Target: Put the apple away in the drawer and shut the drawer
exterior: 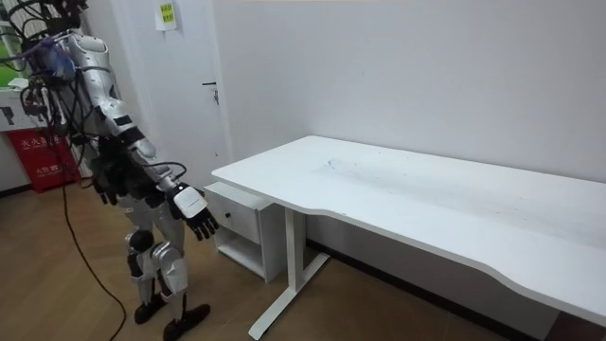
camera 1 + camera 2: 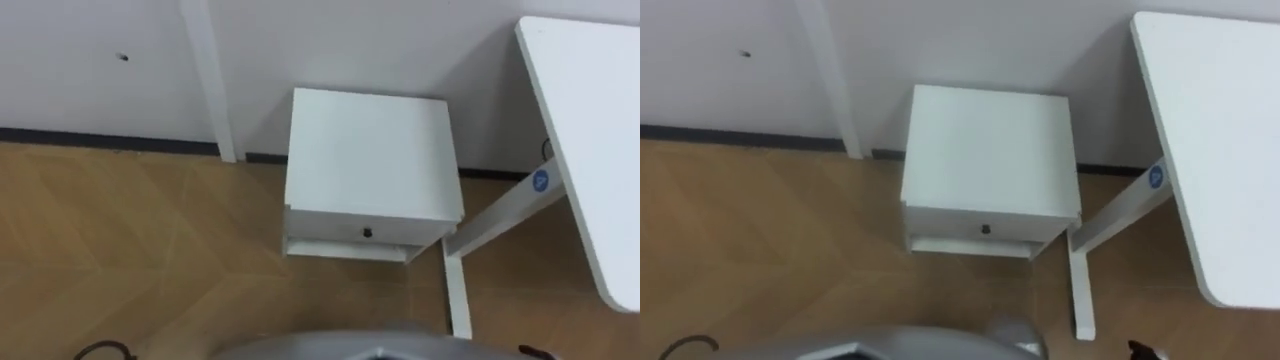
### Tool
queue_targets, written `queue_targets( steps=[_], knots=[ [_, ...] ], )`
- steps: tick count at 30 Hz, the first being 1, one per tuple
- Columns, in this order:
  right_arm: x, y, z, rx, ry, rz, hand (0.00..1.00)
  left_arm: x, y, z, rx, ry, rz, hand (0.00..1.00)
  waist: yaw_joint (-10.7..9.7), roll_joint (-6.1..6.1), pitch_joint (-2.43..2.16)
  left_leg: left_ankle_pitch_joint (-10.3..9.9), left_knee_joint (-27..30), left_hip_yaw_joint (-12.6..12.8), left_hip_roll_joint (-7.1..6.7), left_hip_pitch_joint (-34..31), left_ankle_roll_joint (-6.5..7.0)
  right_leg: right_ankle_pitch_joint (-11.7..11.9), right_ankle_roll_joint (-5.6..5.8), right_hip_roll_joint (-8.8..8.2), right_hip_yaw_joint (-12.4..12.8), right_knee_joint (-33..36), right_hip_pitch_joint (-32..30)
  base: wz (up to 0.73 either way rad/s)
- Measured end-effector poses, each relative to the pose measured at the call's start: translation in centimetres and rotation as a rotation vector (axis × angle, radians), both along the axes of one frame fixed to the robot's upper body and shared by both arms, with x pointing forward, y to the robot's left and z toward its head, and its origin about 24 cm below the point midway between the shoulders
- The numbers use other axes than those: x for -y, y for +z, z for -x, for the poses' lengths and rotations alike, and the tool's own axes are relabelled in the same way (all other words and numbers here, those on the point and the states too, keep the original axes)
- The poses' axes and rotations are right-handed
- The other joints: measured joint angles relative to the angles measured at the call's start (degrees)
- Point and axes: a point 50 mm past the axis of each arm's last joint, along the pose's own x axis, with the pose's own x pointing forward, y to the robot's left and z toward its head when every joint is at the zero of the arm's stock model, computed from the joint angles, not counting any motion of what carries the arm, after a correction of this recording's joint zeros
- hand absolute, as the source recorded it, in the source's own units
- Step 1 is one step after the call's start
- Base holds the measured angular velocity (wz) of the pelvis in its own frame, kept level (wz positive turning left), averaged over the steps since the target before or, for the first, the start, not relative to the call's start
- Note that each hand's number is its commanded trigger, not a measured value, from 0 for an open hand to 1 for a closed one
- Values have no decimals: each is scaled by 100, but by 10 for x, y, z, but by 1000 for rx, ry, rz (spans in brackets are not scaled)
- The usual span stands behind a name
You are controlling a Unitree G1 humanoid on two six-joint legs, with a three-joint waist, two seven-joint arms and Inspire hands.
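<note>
Drawer (image 2: 366, 232) on nightstand (image 2: 368, 150) is shut, job looks done, so my right hand (image 1: 197, 212) hangs released and empty; left hand (image 1: 109, 187) can't tell.

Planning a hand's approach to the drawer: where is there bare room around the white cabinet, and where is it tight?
Bare: the cabinet top, between the wall and the drawer front; the desk top to its right; the wood floor left of the cabinet. Tight: the gap between the cabinet's right side and the desk leg.
</note>
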Motion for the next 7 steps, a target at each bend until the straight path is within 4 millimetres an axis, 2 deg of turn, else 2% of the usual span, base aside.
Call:
queue_targets(
  steps=[2, 5, 7],
  knots=[
    [-3, 0, -13, 44, 1, -11, 0, 3, -1, -4, 13, -2, 7, 0, 40, 3, 4, 9, -51, -12, 15, 71, 16, -11, -2, 38, 27, -166, 153, -26],
    [-16, -2, -29, 111, -3, -59, 0, 4, 0, -14, 48, -13, 4, 0, 27, 7, 5, 65, -70, -10, 21, 84, 112, -216, -26, 48, 16, -169, 159, 0],
    [-23, -4, -35, 129, -5, -100, 0, 7, -1, -17, 60, -14, 14, 0, 24, 54, 12, 84, -74, 1, 38, 99, 145, -325, -34, 63, -53, -169, 148, -7]
  ],
)
